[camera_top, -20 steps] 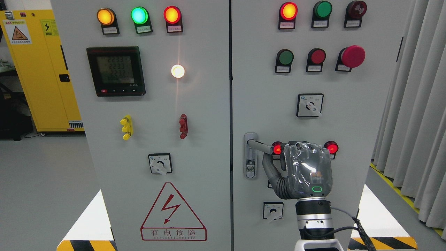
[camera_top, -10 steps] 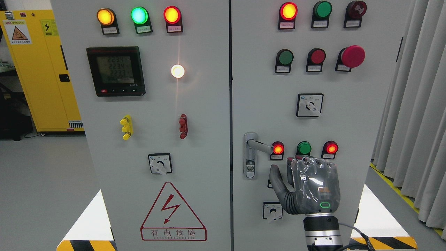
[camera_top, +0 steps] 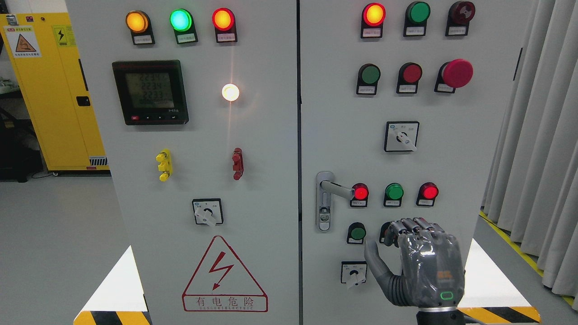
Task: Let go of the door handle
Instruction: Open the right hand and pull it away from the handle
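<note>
The grey lever door handle sticks out to the right from its metal plate on the right cabinet door. Nothing touches it. My right hand is below and to the right of the handle, well apart from it, in front of the lower buttons. Its thumb is spread to the left, its fingers are loosely bent and it holds nothing. The left arm does not show.
Lit red, green and red lamps sit right of the handle. A green button and a rotary switch lie near my hand. Grey curtains hang at right, a yellow cabinet stands at left.
My right hand let go of the door handle and moved down and to the right, away from it. The handle stays horizontal.
</note>
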